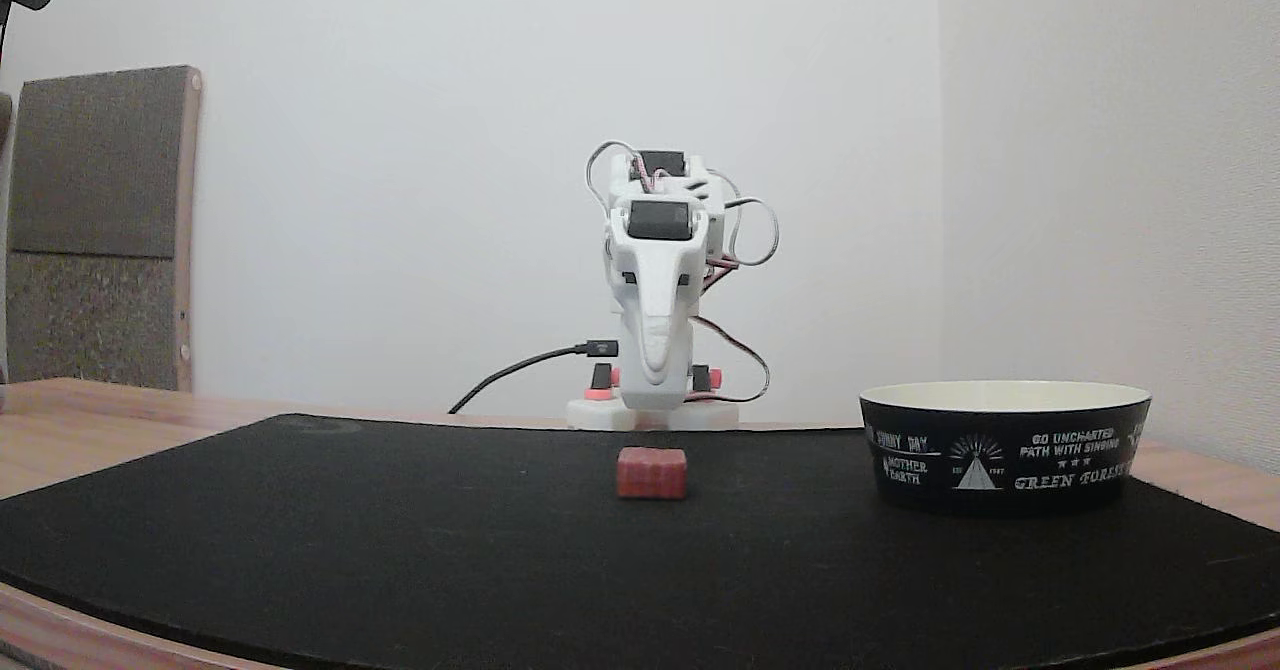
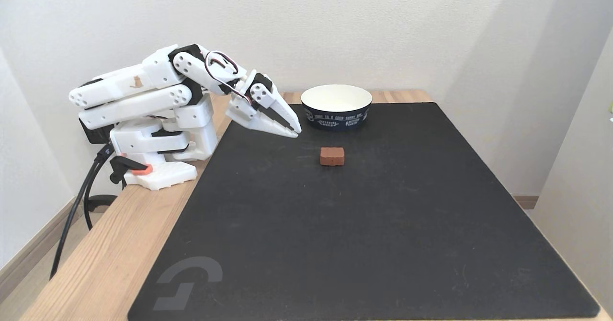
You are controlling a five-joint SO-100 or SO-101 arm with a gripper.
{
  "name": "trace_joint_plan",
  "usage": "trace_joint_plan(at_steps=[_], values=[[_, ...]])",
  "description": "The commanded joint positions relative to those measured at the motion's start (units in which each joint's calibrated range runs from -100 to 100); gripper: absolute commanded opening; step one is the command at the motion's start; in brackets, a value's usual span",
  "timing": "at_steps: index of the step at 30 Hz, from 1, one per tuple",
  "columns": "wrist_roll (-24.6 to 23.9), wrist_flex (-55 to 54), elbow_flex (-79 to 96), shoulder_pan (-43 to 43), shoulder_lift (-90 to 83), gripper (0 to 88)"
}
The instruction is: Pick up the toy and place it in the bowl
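On the black mat, the bowl sits empty; gripper clenched, holding nothing.

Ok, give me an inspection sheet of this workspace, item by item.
Surface: black mat on a wooden table, flat, no spills.
Job's things: toy lies on the mat, ungrasped; bowl upright on the mat's far edge, nothing seen inside.
Clutter: nothing seen.
End effector: end effector shut, hanging above the mat, apart from the toy.
Cables: black cable runs off the table edge from the robot base; looped wires along the arm.
Surroundings: white walls; a brown padded panel leans behind the table.
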Motion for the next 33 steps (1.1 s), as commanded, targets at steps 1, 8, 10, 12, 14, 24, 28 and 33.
trace_joint_plan(at_steps=[1, 8, 10, 12, 14, 24, 28, 33], values=[[0.0, 0.0, 0.6, 0.4, -0.7, 2.4], [0.0, 0.0, 0.6, 0.2, -0.7, 2.4], [0.0, 0.0, 0.6, 0.3, -0.7, 2.4], [0.0, 0.0, 0.6, 0.2, -0.7, 2.4], [0.0, 0.0, 0.6, 0.0, -0.7, 2.4], [0.0, 0.0, 0.6, -0.3, -0.7, 2.4], [0.0, 0.2, 0.6, -0.3, -0.8, 2.6], [-0.2, 0.1, 0.7, -0.3, -0.8, 2.7]])
